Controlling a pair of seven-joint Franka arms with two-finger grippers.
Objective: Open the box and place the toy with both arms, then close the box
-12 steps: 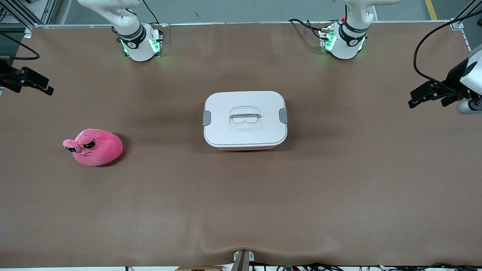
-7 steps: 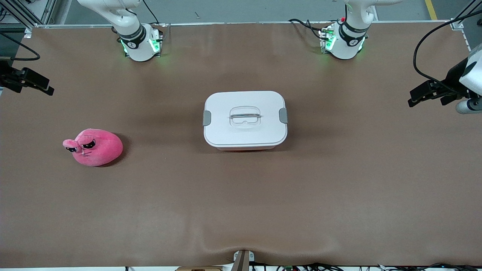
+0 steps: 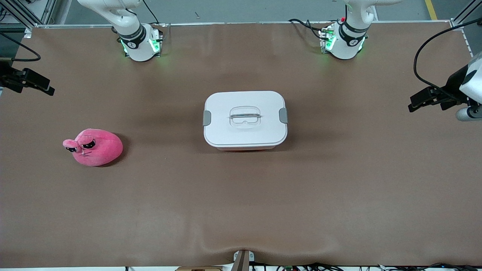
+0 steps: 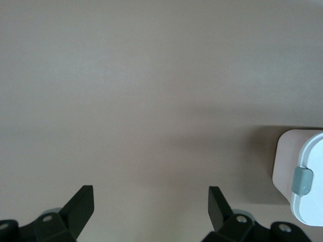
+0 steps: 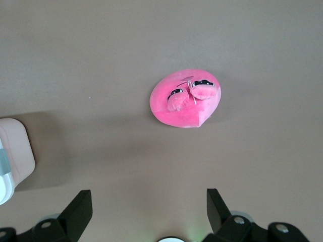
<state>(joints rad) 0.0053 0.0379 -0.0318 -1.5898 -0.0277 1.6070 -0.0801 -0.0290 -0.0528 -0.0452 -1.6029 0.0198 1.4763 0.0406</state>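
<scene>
The white box point(image 3: 244, 119) stands shut in the middle of the table, with its lid on, a grey clip at each end and a clear handle on top. One end with a clip shows in the left wrist view point(image 4: 303, 176), and a corner shows in the right wrist view point(image 5: 12, 151). The pink plush toy point(image 3: 94, 146) lies on the table toward the right arm's end and also shows in the right wrist view point(image 5: 186, 98). My left gripper point(image 3: 425, 98) point(image 4: 150, 204) is open and empty over the table's left-arm end. My right gripper point(image 3: 34, 83) point(image 5: 149, 206) is open and empty over the right-arm end.
The brown table cover point(image 3: 241, 210) has a small bump at the edge nearest the front camera. The two arm bases point(image 3: 141, 43) point(image 3: 342, 41) stand along the table edge farthest from that camera. Cables hang by the left gripper.
My left gripper has shifted slightly, showing a little lower in the front view. The right gripper, box and toy have not visibly moved.
</scene>
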